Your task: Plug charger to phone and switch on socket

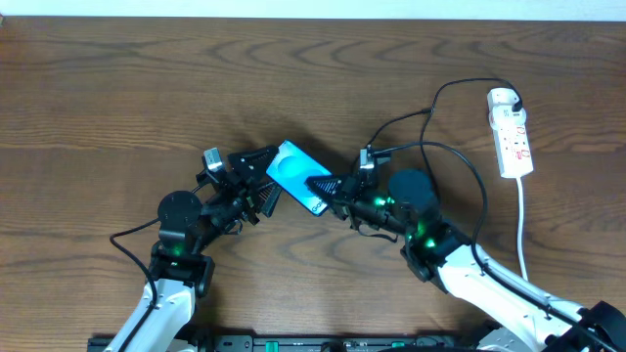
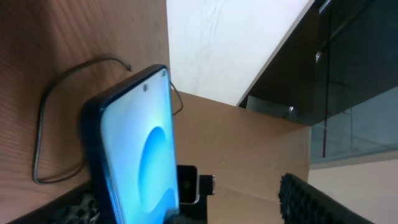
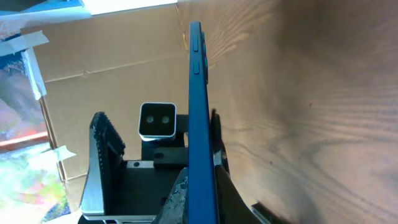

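phone [image 2: 140, 155] bottom cut off by left wrist frame edge; its port end hidden under right gripper [image 1: 328, 186]; charger [image 1: 460, 127] plug unseen

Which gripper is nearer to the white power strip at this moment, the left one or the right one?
The right gripper. It is at the phone near the table's middle, with the power strip farther toward its own side. The left gripper is on the phone's opposite side, farther away.

Even soft light, close foreground blurred

Overhead looks down; both wrist views closely share the phone [image 1: 296, 176]
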`<action>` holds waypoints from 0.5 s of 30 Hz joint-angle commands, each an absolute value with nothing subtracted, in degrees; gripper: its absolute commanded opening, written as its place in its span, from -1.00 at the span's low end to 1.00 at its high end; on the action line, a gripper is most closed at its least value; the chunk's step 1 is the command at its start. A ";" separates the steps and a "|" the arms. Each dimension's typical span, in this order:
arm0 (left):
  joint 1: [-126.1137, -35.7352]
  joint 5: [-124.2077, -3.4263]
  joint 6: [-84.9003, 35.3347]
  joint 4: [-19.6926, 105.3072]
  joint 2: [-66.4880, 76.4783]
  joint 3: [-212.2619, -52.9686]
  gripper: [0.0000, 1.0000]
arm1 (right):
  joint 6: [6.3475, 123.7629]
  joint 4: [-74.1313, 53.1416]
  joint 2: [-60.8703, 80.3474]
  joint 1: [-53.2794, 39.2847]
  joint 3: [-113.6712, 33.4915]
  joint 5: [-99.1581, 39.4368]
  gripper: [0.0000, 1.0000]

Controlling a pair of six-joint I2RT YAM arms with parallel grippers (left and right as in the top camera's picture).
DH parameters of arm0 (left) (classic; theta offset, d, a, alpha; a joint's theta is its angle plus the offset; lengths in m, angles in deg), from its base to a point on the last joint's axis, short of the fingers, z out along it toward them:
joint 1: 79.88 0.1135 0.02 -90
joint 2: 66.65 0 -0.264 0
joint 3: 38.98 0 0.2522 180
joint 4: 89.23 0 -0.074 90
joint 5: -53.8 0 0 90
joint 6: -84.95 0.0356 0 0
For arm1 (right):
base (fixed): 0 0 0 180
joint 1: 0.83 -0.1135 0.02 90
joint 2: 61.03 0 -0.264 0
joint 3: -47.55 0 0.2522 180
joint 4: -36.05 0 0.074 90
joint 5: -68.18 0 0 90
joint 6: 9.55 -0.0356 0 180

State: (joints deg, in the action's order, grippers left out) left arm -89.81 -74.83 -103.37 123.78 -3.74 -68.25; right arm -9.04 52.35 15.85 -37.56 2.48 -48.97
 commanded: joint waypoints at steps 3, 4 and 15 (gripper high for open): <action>-90.68 -74.42 -103.02 124.08 -3.74 -68.88 0.53 | -16.91 53.14 15.87 -40.21 1.89 -47.44 -0.98; -91.16 -74.26 -102.12 124.08 -3.74 -68.88 0.50 | -18.74 53.14 15.87 -40.84 1.89 -47.44 -0.98; -91.47 -72.58 -101.34 124.06 -3.74 -68.88 -0.01 | -24.34 53.12 15.87 -42.04 1.89 -49.17 -0.98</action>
